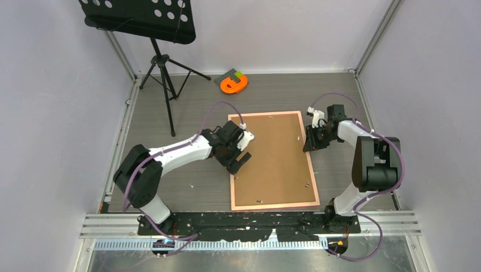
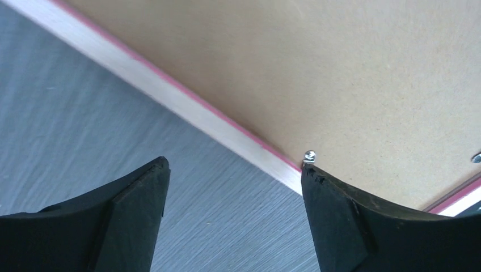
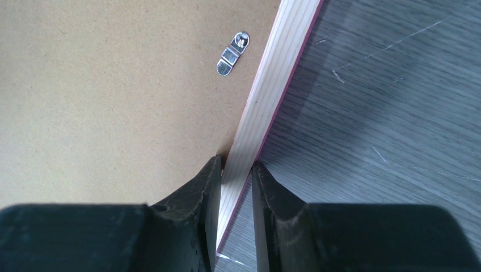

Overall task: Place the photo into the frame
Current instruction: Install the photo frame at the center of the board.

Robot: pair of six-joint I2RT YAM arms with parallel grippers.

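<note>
The frame (image 1: 275, 207), thin with a salmon-pink border, lies face down in the middle of the table, with a brown backing board (image 1: 278, 158) filling it. The photo is hidden. My left gripper (image 1: 241, 162) is open at the frame's left edge. In the left wrist view one fingertip (image 2: 317, 181) sits over the pale rim (image 2: 170, 93) beside a small metal tab (image 2: 309, 154), and the other is over bare table. My right gripper (image 1: 309, 148) is shut on the frame's right rim (image 3: 278, 73), one finger on the board side and one on the table side, near a turn clip (image 3: 232, 54).
A black music stand (image 1: 161, 62) on a tripod stands at the back left. An orange tape-like object (image 1: 233, 85) lies beside a small grey-green block (image 1: 232, 75) at the back centre. Grey walls close the table on three sides.
</note>
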